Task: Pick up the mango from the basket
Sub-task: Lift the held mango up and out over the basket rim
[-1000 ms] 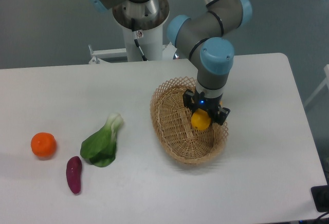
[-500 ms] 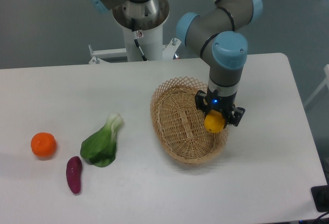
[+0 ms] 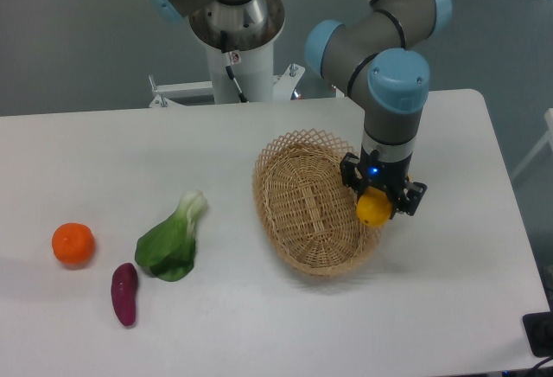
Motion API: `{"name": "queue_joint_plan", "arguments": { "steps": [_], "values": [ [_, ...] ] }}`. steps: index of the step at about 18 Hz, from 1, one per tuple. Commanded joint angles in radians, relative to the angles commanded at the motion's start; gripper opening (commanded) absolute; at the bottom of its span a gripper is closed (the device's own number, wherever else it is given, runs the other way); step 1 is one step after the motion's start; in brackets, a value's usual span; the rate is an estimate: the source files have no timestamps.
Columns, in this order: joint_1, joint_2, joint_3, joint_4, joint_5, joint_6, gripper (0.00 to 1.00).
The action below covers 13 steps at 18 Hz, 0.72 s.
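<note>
At the basket's right rim: gripper [image 3: 378, 205], black, two-fingered, pointing down from the arm's grey wrist with its blue-capped joint [image 3: 397, 81]. Fingers clamped on the mango [image 3: 374, 209], one on either side of it; a small blue light shows on the gripper body just above the fruit.

Mango: yellow-orange, smooth, only its lower rounded part visible below the gripper body. Held over the basket's right edge, partly overlapping the rim in this view; whether it touches the wicker cannot be told.

Basket [image 3: 304, 200]: oval, light tan wicker, openwork lattice rim, tight-woven floor. Stands right of table centre. Nothing else seen inside it.

Table [image 3: 104, 152]: white, rounded corners.

Bok choy [image 3: 170, 240]: green leaves, pale stalk end pointing up and right, lying well left of the basket.

Purple sweet potato [image 3: 124, 294]: small, elongated, lying just beside the bok choy on its lower left.

Tangerine [image 3: 73, 243]: round, orange, near the table's left edge, left of the bok choy and apart from it.

Robot base [image 3: 235, 31]: white pedestal, behind the table's far edge.
</note>
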Motion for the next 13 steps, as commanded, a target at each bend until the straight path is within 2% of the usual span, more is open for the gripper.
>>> {"name": "queue_joint_plan", "arguments": {
  "steps": [8, 13],
  "values": [
    [0.008, -0.060, 0.100, -0.008, 0.015, 0.100, 0.45],
    [0.008, -0.065, 0.097, -0.006, 0.029, 0.100, 0.45]
  ]
}}
